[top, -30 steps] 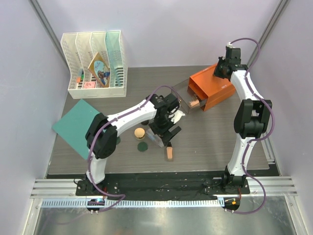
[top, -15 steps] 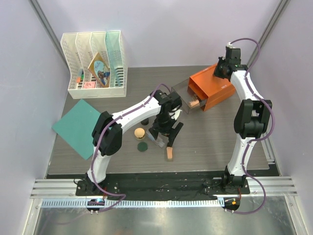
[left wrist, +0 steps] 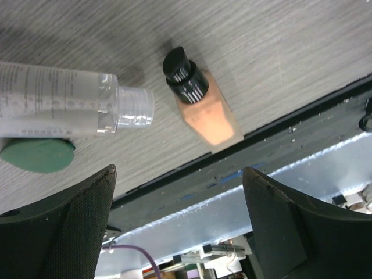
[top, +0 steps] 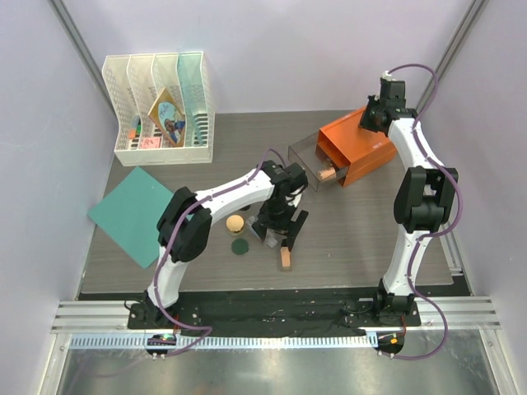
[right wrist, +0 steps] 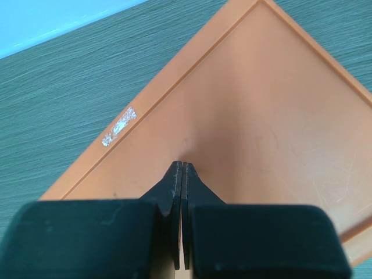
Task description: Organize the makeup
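left gripper [left wrist: 178,170] spread wide, empty, above peach bottle [left wrist: 206,110], right gripper [right wrist: 182,168] pinched closed over orange drawer box [top: 362,152], we see a peach item [top: 327,174] in its drawer [top: 301,156]

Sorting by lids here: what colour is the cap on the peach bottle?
The cap is black with thin pale ridges, clearest in the left wrist view.

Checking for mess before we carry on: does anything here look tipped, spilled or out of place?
The peach bottle lies on its side near the front edge of the table; the clear tube lies flat beside it, near a dark-green disc. Nothing looks spilled or broken.
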{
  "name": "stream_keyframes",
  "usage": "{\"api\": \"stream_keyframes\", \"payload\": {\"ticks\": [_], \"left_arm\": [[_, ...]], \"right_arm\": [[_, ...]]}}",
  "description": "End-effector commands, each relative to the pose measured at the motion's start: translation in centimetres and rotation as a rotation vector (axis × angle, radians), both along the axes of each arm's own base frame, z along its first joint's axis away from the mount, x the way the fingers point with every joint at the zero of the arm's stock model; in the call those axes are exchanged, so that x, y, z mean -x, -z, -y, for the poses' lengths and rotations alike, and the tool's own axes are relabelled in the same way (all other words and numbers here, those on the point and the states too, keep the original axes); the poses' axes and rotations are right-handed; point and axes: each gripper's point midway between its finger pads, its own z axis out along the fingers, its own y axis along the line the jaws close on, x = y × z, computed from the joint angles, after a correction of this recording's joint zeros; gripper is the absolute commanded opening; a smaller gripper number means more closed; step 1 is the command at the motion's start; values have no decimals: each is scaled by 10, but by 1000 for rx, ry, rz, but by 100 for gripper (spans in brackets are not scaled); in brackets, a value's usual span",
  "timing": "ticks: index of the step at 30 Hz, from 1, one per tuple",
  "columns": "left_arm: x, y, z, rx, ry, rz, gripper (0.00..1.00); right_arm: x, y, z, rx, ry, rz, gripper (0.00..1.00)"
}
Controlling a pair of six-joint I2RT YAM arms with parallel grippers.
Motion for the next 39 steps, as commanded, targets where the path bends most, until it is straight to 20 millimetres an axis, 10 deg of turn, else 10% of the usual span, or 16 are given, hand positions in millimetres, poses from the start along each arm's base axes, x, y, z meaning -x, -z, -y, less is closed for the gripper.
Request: {"api": "stream_keyframes", "payload": {"ticks": [1,22,27,30,39], "left_arm": [[-9,-7,22,49,-33,110,88],[9,46,74,84,-201,219,81],[23,57,71,23,-195,208,22],[30,61,62,-14,-196,203,3],[16,10,54,17,-138,347,0]], "right_arm": [[89,117,-38,-106,-79,-484,1],[122,79,-50,-177,-92,-404,1],[126,79,-49,-172,-90,-403,1],[127,78,-48,-167,-88,-400,1],[124,81,-46,-160,-82,-404,1]]}}
